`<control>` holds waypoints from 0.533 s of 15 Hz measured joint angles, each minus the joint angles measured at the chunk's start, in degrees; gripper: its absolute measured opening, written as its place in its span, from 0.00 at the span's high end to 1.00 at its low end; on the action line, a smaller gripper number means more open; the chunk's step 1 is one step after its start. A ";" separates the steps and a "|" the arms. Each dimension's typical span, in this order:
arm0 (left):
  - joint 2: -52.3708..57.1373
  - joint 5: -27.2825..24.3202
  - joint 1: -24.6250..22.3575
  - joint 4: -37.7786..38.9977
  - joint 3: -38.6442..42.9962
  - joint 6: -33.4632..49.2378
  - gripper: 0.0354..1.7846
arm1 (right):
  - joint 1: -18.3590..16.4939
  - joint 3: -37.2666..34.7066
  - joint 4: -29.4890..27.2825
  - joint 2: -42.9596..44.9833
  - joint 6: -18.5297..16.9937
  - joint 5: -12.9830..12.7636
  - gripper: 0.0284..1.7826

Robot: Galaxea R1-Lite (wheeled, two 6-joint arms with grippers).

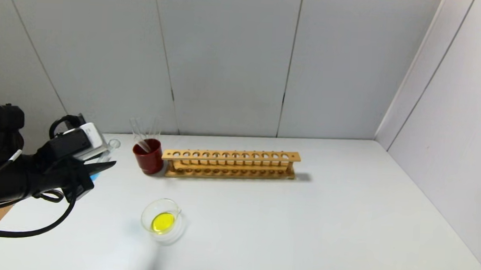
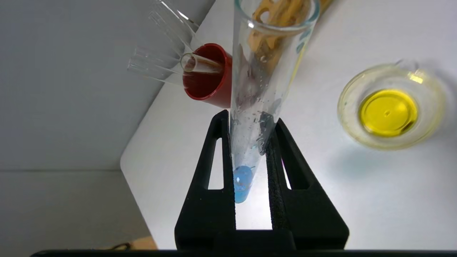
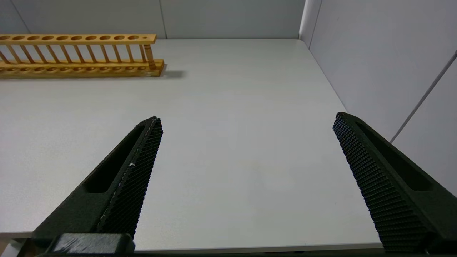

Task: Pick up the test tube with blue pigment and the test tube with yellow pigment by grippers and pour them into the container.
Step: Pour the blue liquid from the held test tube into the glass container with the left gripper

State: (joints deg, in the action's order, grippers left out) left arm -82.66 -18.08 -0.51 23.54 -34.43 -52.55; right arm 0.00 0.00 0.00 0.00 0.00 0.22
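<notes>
My left gripper (image 1: 101, 165) is at the table's left side, left of the red cup. It is shut on the test tube with blue pigment (image 1: 113, 144), held slanted above the table. In the left wrist view the tube (image 2: 264, 71) sits between the black fingers (image 2: 214, 153) of the left gripper (image 2: 250, 119), with blue liquid at its base. The container (image 1: 148, 212) stands in front, to the gripper's right, with yellow liquid in it; it also shows in the left wrist view (image 2: 344, 103). No tube with yellow liquid shows. My right gripper (image 3: 248, 117) is open and empty above the table's right front.
A dark red cup (image 1: 148, 159) with clear empty tubes stands at the back left, seen also in the left wrist view (image 2: 210, 85). A long wooden tube rack (image 1: 230, 163) stands right of it, also in the right wrist view (image 3: 78, 67). Walls stand behind and to the right.
</notes>
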 joint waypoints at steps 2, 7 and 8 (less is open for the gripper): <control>-1.04 -2.29 -2.18 -0.33 -0.46 -8.11 0.84 | 0.00 0.00 0.00 0.00 0.00 0.02 0.02; -2.69 -2.39 -2.21 -0.33 -1.35 -22.22 0.84 | 0.00 0.00 0.00 0.00 0.00 0.00 0.02; -2.89 -2.17 -1.55 -0.33 -1.32 -23.41 0.84 | 0.00 0.00 0.00 0.00 0.00 0.00 0.02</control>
State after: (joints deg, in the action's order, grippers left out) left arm -85.55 -20.25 -2.06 23.21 -35.74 -75.96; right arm 0.00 0.00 0.00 0.00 0.00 0.22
